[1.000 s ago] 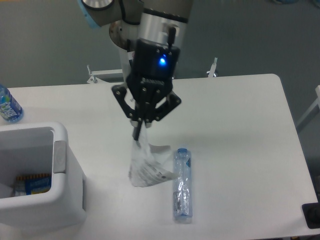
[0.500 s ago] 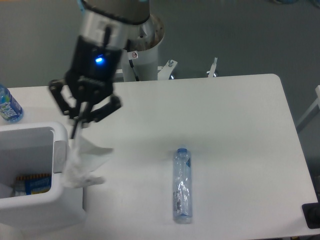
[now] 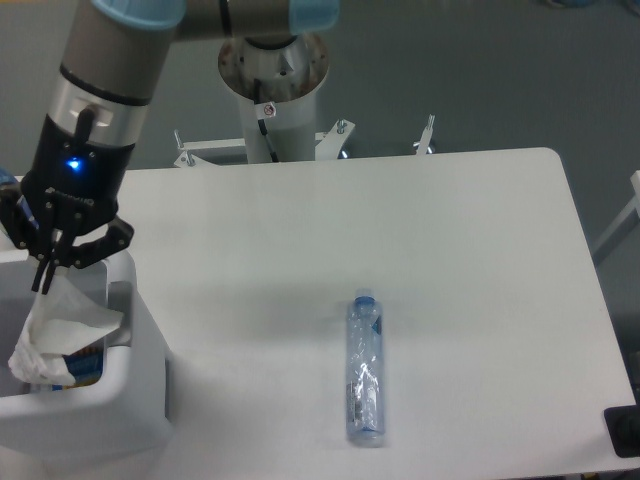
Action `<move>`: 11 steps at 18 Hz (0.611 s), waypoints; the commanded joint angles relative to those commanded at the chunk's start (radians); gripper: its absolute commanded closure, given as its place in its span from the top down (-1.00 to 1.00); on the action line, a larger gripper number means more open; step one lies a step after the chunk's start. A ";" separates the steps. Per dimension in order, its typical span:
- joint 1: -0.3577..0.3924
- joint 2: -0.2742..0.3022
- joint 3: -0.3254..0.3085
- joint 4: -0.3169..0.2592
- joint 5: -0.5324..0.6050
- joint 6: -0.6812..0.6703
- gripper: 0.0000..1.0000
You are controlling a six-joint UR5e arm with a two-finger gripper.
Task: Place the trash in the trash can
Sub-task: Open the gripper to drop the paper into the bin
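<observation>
Paper (image 3: pixel 60 335), white and crumpled, hangs from my end effector (image 3: pixel 45 285) directly over the open mouth of the bin (image 3: pixel 140 400) at the left edge of the counter (image 3: pixel 450 250). My two fingers are pinched together on the upper tip of the scrap; the rest of it droops below them, its lower folds already level with or just inside the thick rounded rim. A coloured packet lies on the bin floor beneath the paper, partly hidden by it.

Step in hand, as I judge it: delivery of the first piece of trash, at the point of release. The carry appears complete, since the scrap sits over the opening rather than over the rim or the counter.

The next move calls for my fingers to part so the paper falls in. One fold reaches toward the right-hand wall of the bin, so a slight descent before letting go would lessen the chance of it catching on the rim.

The second piece, a clear crinkled bottle (image 3: pixel 365 370) with a pale blue cap, lies on its side near the front of the counter, cap pointing away from the front edge, well apart from the bin. It is not yet handled; I must travel right to reach it.
</observation>
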 joint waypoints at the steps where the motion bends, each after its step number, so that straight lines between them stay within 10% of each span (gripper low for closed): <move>1: 0.000 0.002 0.000 -0.002 0.000 0.000 1.00; 11: 0.086 0.012 0.015 0.026 -0.005 -0.040 1.00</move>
